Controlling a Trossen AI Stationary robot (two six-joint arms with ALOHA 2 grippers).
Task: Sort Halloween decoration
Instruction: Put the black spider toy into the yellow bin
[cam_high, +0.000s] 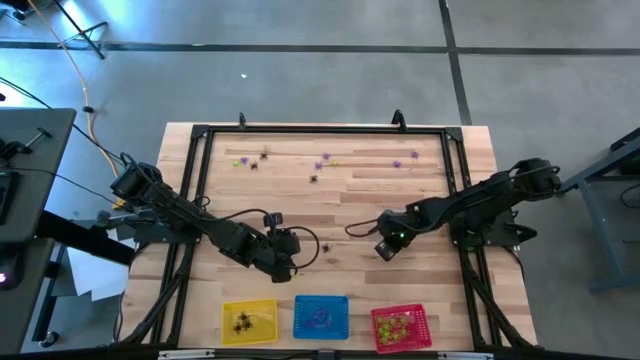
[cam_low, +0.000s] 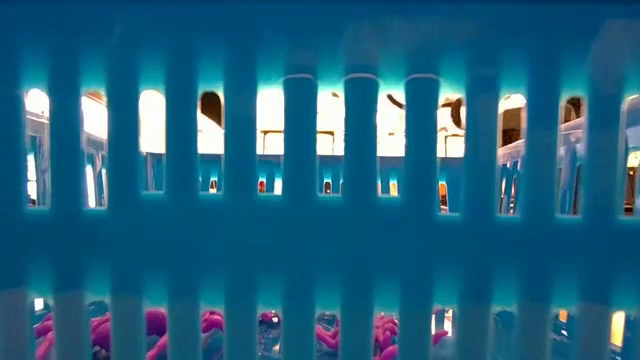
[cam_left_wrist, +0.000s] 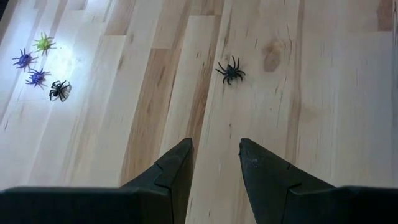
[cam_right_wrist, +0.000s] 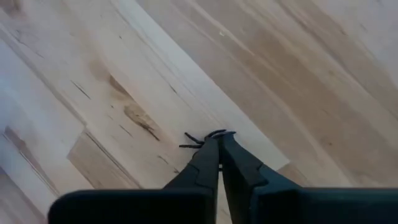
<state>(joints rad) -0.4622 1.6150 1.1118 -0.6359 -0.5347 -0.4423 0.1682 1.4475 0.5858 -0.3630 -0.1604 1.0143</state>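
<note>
Looking down on the pale wooden tabletop (cam_high: 330, 215), I see my right tool (cam_right_wrist: 217, 138) clenched at mid-table on a tiny black spider-like trinket (cam_right_wrist: 198, 140), whose thin legs stick out beside the pinched fingertips; my left tool (cam_left_wrist: 215, 155) hangs well above the wood nearer the left, its two dark fingers parted with nothing between them; ahead of it lies another black spider trinket (cam_left_wrist: 231, 71), apart from the fingers; farther off sit two purple spiders (cam_left_wrist: 31, 68), a yellow-green one (cam_left_wrist: 43, 43) and a black one (cam_left_wrist: 59, 90) in a loose cluster; along the near edge stand three square mesh baskets: the yellow basket (cam_high: 249, 322) holding dark trinkets, the blue basket (cam_high: 321, 316) holding purple ones, the red basket (cam_high: 401, 327) holding yellow-green ones.
</note>
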